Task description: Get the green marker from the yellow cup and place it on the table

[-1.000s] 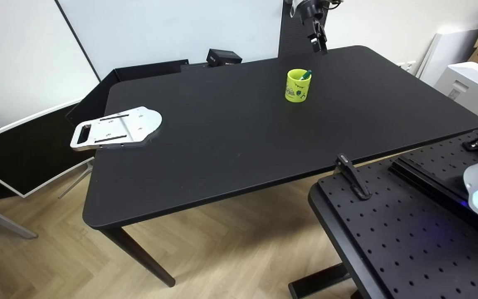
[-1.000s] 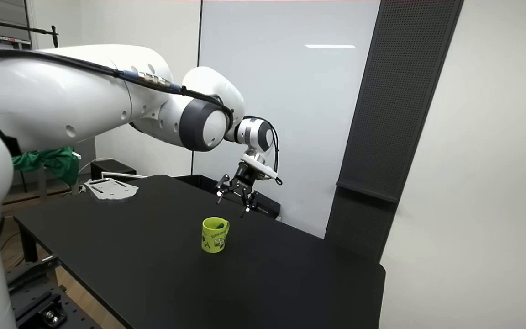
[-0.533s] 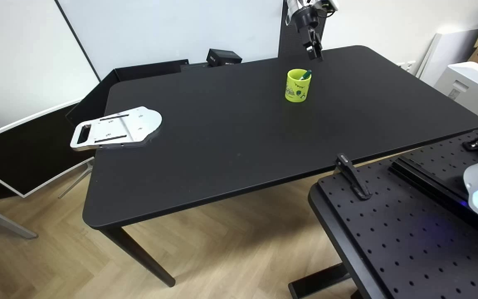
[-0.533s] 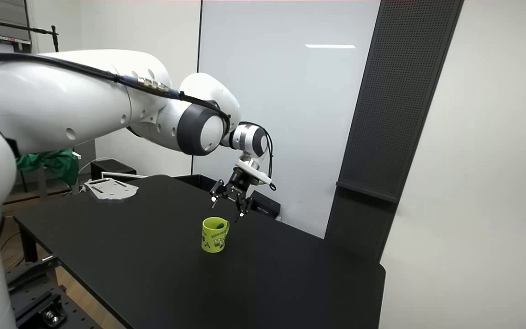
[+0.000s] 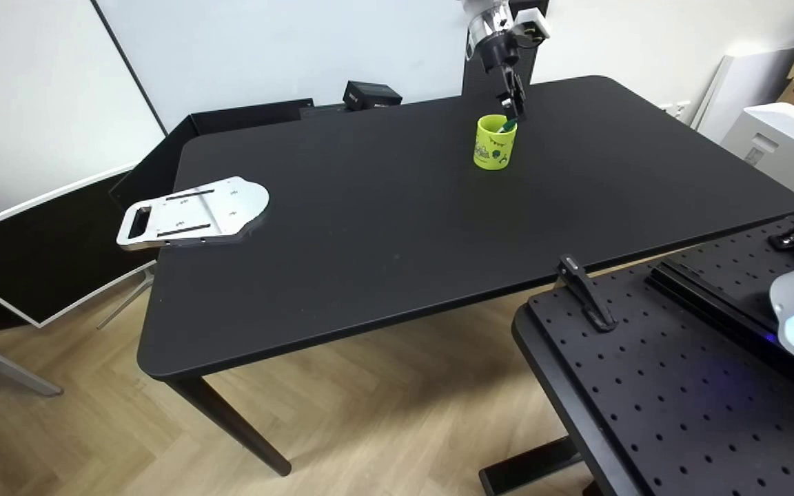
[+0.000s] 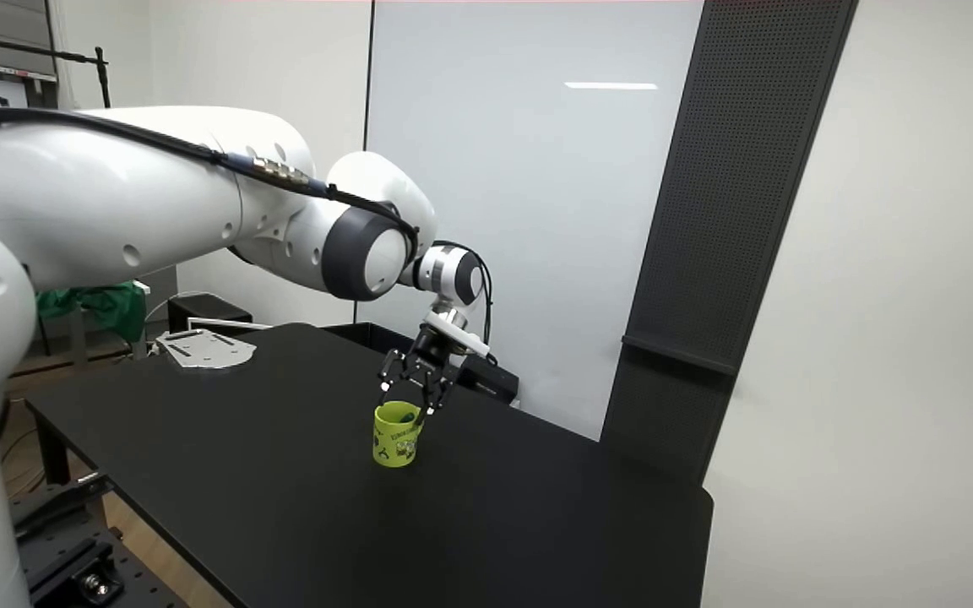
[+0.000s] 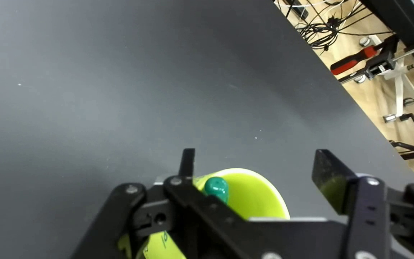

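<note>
The yellow cup stands upright on the black table [image 5: 342, 227] in both exterior views [image 5: 492, 153] [image 6: 394, 443]. The green marker leans inside it, its green end showing at the rim in both exterior views [image 5: 508, 125] [image 6: 408, 417]. In the wrist view the marker's rounded green end [image 7: 216, 187] shows inside the cup [image 7: 259, 198], close beside the left finger, which hides part of both. My gripper [image 7: 255, 154] is open and empty, tilted, just above the cup's rim in the exterior views [image 5: 514, 114] [image 6: 404, 407]. The marker's lower part is hidden in the cup.
A white flat plate with a handle slot [image 5: 204, 213] lies at the far end of the table. A black box [image 6: 489, 378] stands behind the table edge. A black perforated board [image 5: 686, 386] with a clamp [image 5: 586, 293] adjoins the near edge.
My gripper has moved down and toward the cup, from behind and above it to just over its rim. It has begun to close but is still mostly open. The cup and marker have not moved.
</note>
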Tool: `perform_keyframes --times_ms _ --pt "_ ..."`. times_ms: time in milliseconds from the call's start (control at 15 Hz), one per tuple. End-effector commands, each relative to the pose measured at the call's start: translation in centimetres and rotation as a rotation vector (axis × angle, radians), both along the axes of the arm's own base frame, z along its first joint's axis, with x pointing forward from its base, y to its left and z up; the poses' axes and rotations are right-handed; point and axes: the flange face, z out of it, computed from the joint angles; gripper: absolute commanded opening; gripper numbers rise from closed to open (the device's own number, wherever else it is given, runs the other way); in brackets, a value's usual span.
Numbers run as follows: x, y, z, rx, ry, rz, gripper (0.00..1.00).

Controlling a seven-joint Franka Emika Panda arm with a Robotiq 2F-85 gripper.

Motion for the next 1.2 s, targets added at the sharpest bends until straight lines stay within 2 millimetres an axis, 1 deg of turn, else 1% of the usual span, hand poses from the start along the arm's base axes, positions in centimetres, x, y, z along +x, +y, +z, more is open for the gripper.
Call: perform_keyframes --times_ms 0,67,200,400,467,533,600,667,800,1133 --pt "0.2 0.1 -0.1 0.005 -0.005 -0.013 0.53" --pt "0.2 0.0 0.0 0.003 -0.005 -0.013 0.45" --pt "0.2 -0.1 0.1 0.002 -0.004 -0.015 0.33" --pt "0.3 -0.5 0.3 0.002 -0.006 -0.02 0.11" --pt "0.4 -0.7 0.4 0.002 -0.009 -0.025 0.05" --pt "0.4 -0.9 0.5 0.003 -0.009 -0.031 0.01" --pt "0.5 -1.1 0.6 0.003 -0.009 -0.035 0.0" --pt "0.5 -1.4 0.7 0.005 -0.007 -0.043 0.04" --pt "0.5 -1.9 1.1 0.022 0.001 -0.057 0.04" --pt "0.8 -2.7 3.7 0.048 0.016 -0.095 0.04"
